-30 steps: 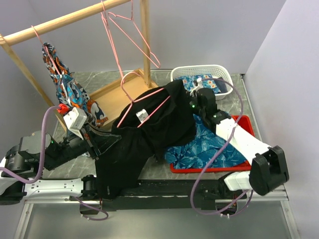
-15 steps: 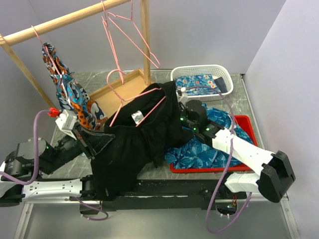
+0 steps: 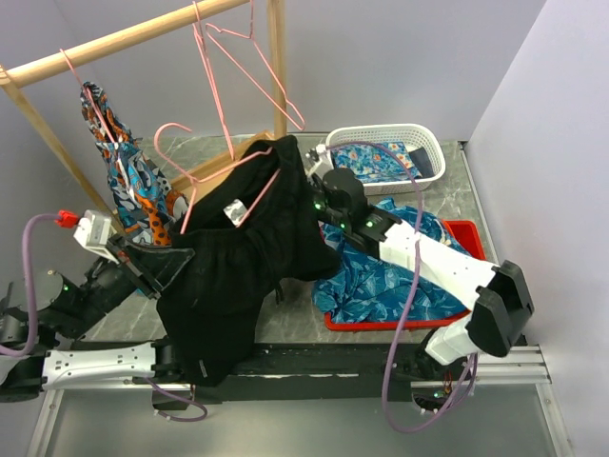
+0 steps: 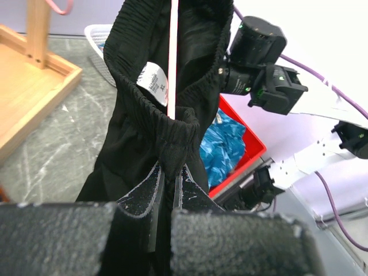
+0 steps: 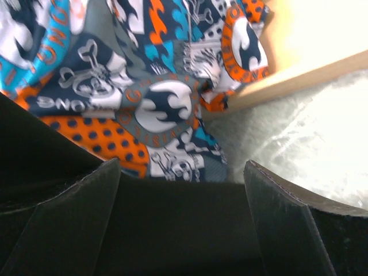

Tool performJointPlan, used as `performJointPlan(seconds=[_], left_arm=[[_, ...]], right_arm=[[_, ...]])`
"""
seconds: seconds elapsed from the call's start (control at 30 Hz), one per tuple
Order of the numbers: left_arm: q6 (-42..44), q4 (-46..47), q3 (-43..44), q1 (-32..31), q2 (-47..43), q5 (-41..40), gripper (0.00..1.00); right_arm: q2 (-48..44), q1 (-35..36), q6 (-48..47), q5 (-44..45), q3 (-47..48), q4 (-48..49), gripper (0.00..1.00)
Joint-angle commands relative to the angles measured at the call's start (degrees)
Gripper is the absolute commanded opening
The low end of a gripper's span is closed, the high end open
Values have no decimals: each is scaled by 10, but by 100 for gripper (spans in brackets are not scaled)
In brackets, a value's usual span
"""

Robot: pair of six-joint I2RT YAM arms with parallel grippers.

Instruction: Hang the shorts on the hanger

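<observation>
A wooden rack (image 3: 124, 38) is seen at the back left of the marble-patterned table (image 3: 457, 181), and an orange-and-blue patterned garment (image 3: 128, 176) is hung from its rail. The shorts (image 3: 247, 257) are held up over the middle of the table, draped from the rack's base down towards the left arm, with one edge lying against a blue patterned cloth (image 3: 390, 281). That cloth is spread over a red tray (image 3: 471, 238), and a white basket (image 3: 381, 133) is set behind it.

The hanger (image 4: 172, 57) is threaded down into the waistband, its hook left standing out above the fabric. The waistband is pinched in the left gripper (image 4: 171, 172), whose fingers are drawn narrow, nearly together, on the gathered elastic beside the wire. The right gripper (image 5: 181, 167) is pressed to the upper edge of the shorts; its fingers are spread wide, and black is seen low between them, though whether fabric is caught there cannot be told. A small pale label (image 4: 154, 77) is shown inside the waistband.
</observation>
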Motion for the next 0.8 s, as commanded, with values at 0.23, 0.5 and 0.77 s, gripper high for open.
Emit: performJointPlan(seconds=[0.23,0.5,0.77], left_arm=[[-24,-29,40,39,-57,-20,1],[-3,-28,66,84,-58,-29,1],[17,-18,86,115,-52,-21,1]], right_arm=[[78,39,-21,13,172,-24,94],[160,45,-99,48,287,-56,96],[230,47,-118,151,362,-56,98]])
